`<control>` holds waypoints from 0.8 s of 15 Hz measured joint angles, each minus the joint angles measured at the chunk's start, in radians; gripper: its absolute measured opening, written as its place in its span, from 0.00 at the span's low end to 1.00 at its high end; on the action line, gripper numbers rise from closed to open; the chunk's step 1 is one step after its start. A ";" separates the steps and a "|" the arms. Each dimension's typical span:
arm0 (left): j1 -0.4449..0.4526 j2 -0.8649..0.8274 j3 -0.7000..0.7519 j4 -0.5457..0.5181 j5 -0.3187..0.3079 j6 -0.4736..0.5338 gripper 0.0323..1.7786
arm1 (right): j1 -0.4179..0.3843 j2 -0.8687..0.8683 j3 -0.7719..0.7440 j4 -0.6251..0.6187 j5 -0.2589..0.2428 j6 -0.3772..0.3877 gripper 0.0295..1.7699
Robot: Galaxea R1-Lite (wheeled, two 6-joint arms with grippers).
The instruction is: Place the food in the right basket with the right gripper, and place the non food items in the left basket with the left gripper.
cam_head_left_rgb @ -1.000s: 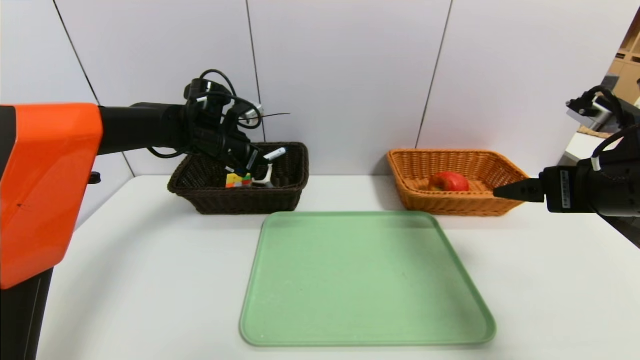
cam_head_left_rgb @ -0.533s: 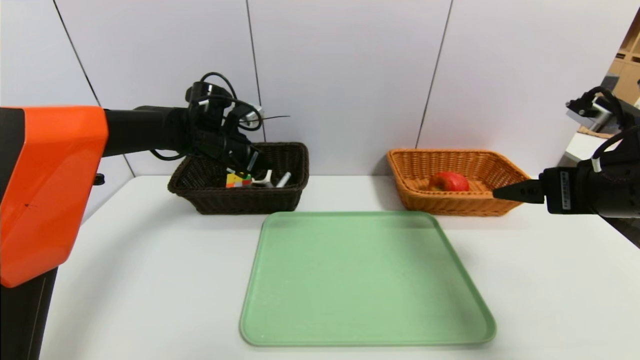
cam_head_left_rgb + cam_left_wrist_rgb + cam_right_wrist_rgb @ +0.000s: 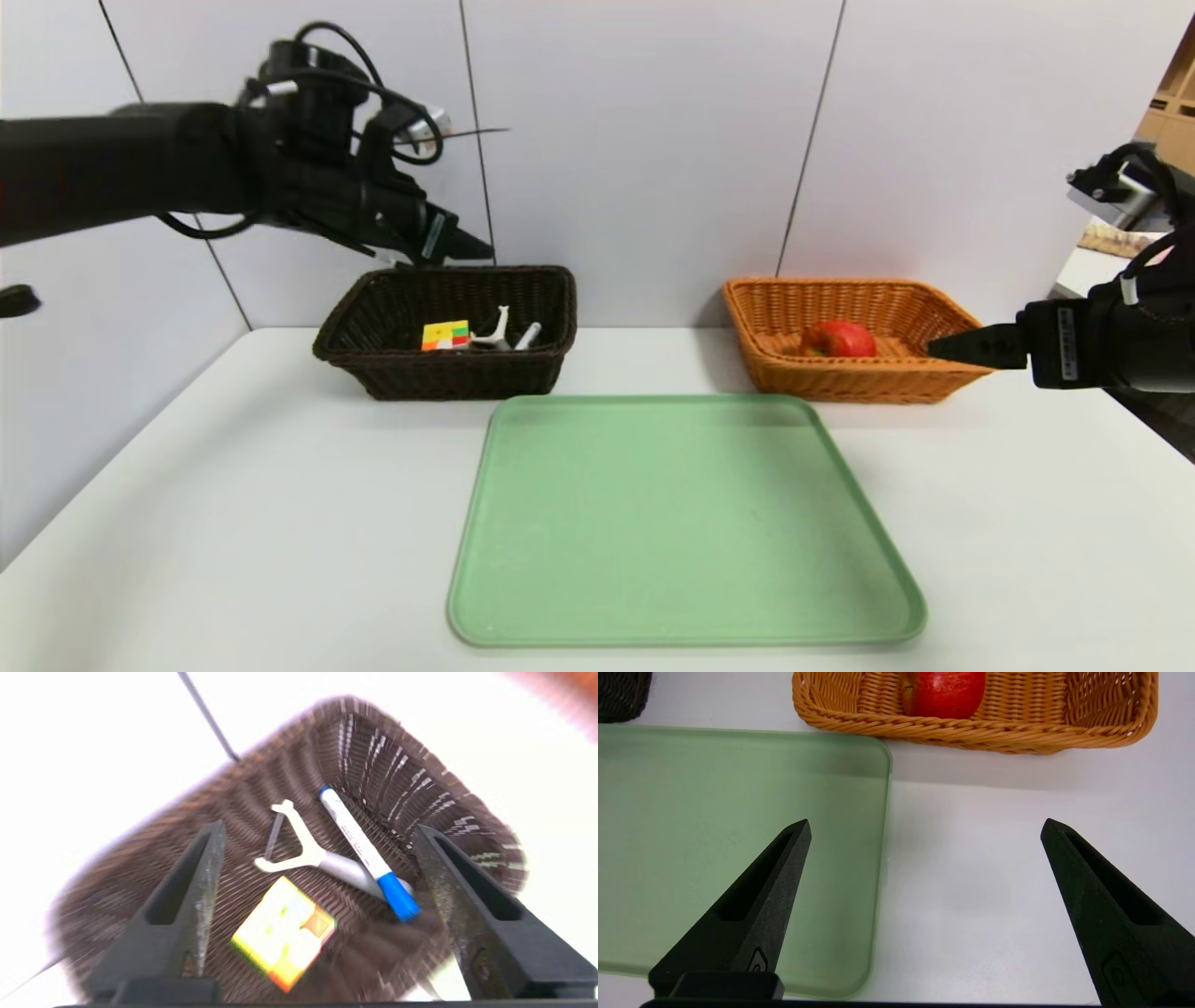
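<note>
White counter (image 3: 233, 523) under pale wall panels. Positions given as on a clock face laid on the head view, 12 at the wall.

Nearest, centre: green tray (image 3: 681, 523), nothing on it.

3 o'clock: right tool (image 3: 934, 350) hangs over the counter just off the near right corner of the orange basket (image 3: 775, 369). Tips wide apart, holding nothing; the wrist view shows them straddling the tray's right edge and bare counter.

1 o'clock: orange basket, beyond the tray's far right corner. Red apple (image 3: 837, 339) lies inside.

11 o'clock: dark brown basket (image 3: 448, 378), beyond the tray's far left corner, well apart from the orange one. Inside it: a colour cube (image 3: 444, 335), a white peeler (image 3: 493, 334) and a white marker with blue cap (image 3: 364, 851). In the wrist view the marker lies across the peeler's handle, with the cube just beside them.

Farthest, 11 o'clock: left tool (image 3: 471, 250) above the brown basket's far rim, pointing toward 3 and down. Fingers (image 3: 191, 900) spread apart, nothing between them.
</note>
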 joint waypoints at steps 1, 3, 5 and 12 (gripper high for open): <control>-0.005 -0.059 0.010 0.029 0.031 -0.008 0.82 | -0.006 0.000 -0.002 0.006 0.000 -0.030 0.96; -0.027 -0.190 0.032 0.099 0.101 -0.041 0.85 | -0.011 0.000 -0.001 0.015 0.000 -0.068 0.96; -0.056 -0.337 0.087 0.163 0.190 -0.065 0.88 | -0.012 -0.009 0.003 0.043 0.001 -0.090 0.96; 0.076 -0.873 0.488 0.201 0.406 -0.082 0.93 | -0.050 -0.167 0.038 0.271 -0.007 -0.095 0.96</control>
